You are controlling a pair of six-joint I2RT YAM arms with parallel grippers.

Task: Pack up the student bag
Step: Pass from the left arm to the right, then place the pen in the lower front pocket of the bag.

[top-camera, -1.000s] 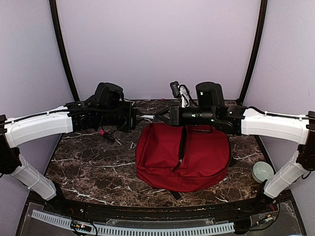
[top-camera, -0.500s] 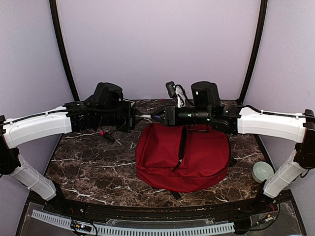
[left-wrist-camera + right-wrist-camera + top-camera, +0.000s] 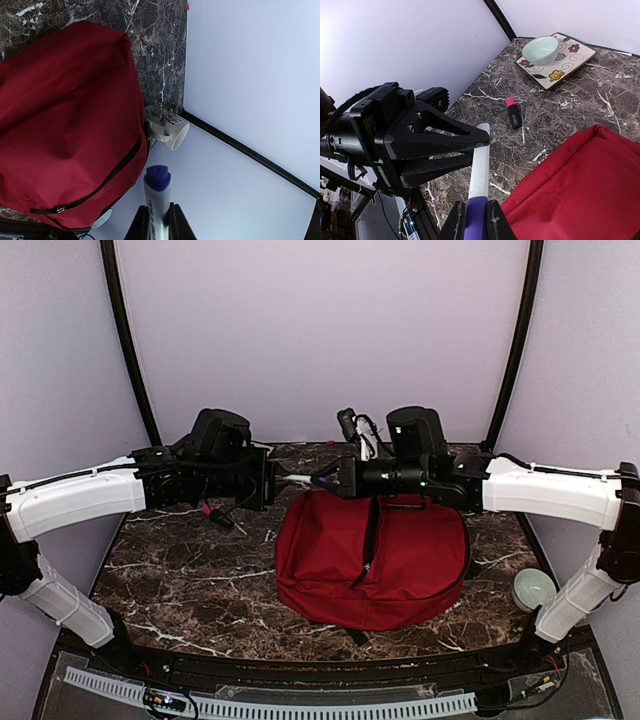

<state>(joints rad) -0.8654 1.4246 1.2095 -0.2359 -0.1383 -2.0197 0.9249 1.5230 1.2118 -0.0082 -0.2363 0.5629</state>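
Top external view suggests packing has barely begun. The marker (image 3: 298, 478) hangs in the air between the two arms, over the far-left corner of the student bag (image 3: 370, 560). The bag lies flat on the worktop (image 3: 180, 565), its zips seemingly shut and nothing visibly put in. The left pincer (image 3: 157, 220) is narrow, clamped on the marker's white barrel. The right pincer (image 3: 476, 222) is likewise narrow, pinching the purple end, so both hold the marker at once.
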